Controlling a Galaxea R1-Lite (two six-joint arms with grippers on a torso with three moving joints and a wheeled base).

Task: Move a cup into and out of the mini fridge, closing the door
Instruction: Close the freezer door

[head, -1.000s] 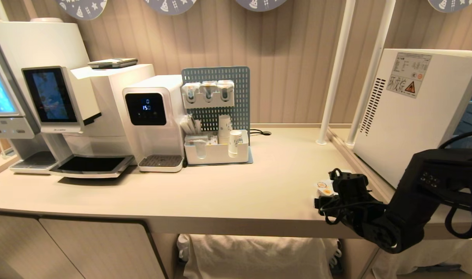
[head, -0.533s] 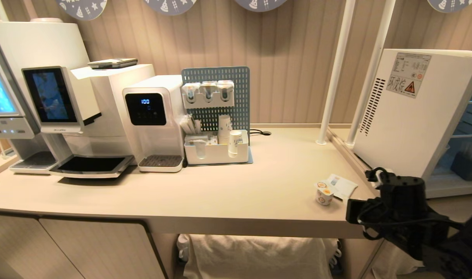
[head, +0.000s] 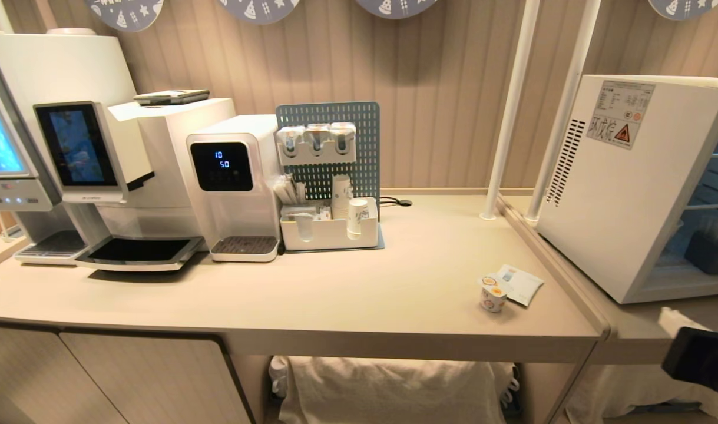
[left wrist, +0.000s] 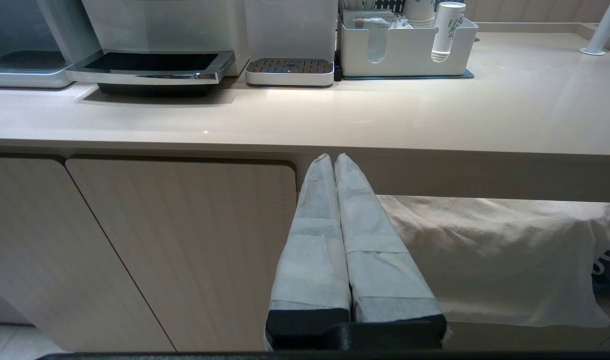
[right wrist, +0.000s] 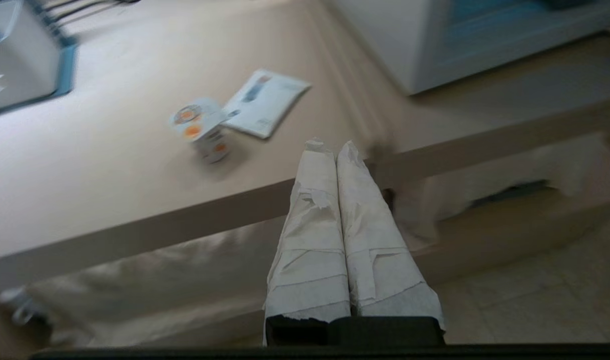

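Note:
The cup (head: 493, 297), small and white with an orange fruit picture, stands free near the table's front right corner; it also shows as the cup (right wrist: 203, 129) in the right wrist view. The white mini fridge (head: 624, 176) sits on the lower counter to the right, its front facing right and partly in view. Shelves and blue light show there, and I cannot make out how the door stands. My right gripper (right wrist: 331, 145) is shut and empty, off the table's front edge and apart from the cup. The right arm (head: 697, 359) shows at the lower right. My left gripper (left wrist: 333, 156) is shut, parked below the counter edge.
A flat paper packet (head: 520, 284) lies just behind the cup. At the back left stand a coffee machine (head: 99, 159), a water dispenser (head: 235, 176) and an organiser tray (head: 329, 232) with paper cups. Two white poles (head: 506, 118) rise by the fridge. Cloth (head: 388, 388) hangs under the table.
My right gripper let go of the cup and shut. The arm drew back, down and to the right off the table edge. The cup stays standing where it was.

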